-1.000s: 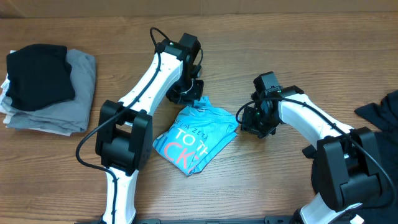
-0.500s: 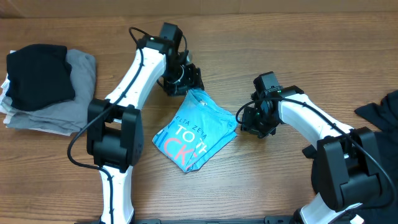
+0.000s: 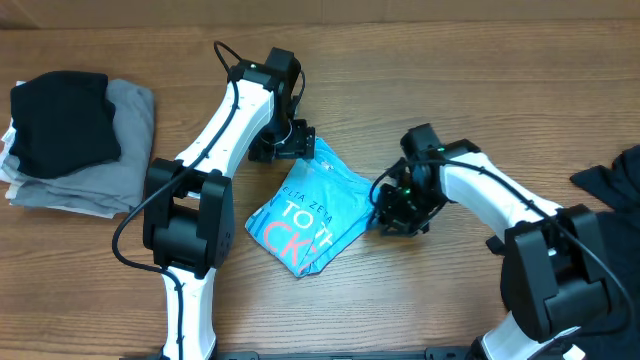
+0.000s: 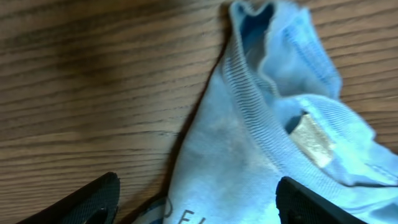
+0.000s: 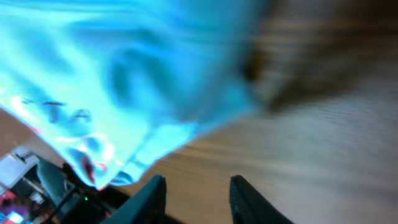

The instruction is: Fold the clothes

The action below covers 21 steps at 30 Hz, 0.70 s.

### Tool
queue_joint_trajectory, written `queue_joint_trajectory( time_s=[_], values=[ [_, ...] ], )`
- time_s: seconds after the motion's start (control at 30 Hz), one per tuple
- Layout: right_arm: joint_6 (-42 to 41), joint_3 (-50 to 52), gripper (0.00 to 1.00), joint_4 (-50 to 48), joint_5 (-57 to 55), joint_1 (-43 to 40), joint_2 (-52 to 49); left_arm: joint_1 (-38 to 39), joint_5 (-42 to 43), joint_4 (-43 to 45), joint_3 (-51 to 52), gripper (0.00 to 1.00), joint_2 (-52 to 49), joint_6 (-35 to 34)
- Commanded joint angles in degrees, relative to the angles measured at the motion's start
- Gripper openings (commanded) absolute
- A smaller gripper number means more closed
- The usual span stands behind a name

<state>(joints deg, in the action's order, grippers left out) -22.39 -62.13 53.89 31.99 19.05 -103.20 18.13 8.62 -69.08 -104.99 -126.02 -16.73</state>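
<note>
The sky-blue T-shirt (image 3: 315,208) lies folded in a small packet mid-table, white and pink-red lettering facing up. Its ribbed collar end (image 4: 249,81) points to the far side. My left gripper (image 3: 298,148) hovers over that collar end, jaws spread wide, nothing between them; the blue cloth (image 4: 242,162) lies beneath the left gripper (image 4: 199,202). At the packet's right edge is my right gripper (image 3: 392,212), which stands open. In the right wrist view the right gripper (image 5: 196,199) has only bare wood between its fingers, with the blurred shirt (image 5: 124,81) up and to the left.
A stack of folded clothes, black (image 3: 60,120) on grey (image 3: 130,150), sits at the far left. Another black garment (image 3: 615,175) lies at the right edge. The wooden table (image 3: 450,300) runs under everything.
My left gripper has opened and let go of the shirt's collar end, which now lies on the table. My right gripper has slid left and nearer, up to the packet's right edge.
</note>
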Motion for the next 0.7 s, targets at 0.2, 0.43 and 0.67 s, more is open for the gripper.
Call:
queue_joint_trajectory(
  time_s=[0.2,0.43,0.67],
  values=[
    [-6.1,-0.1,0.41,-9.9,-2.7,4.4,0.2,-0.5,-1.6,-0.4,3.4,0.82,-0.3,1.5],
    [-6.2,0.5,0.33,-11.4,-3.2,5.1,0.2,-0.5,-1.6,-0.3,3.4,0.82,-0.3,1.5],
    [-6.6,1.4,0.04,-14.7,-2.8,8.0,0.2,-0.5,-1.6,-0.4,3.4,0.82,-0.3,1.5]
  ],
)
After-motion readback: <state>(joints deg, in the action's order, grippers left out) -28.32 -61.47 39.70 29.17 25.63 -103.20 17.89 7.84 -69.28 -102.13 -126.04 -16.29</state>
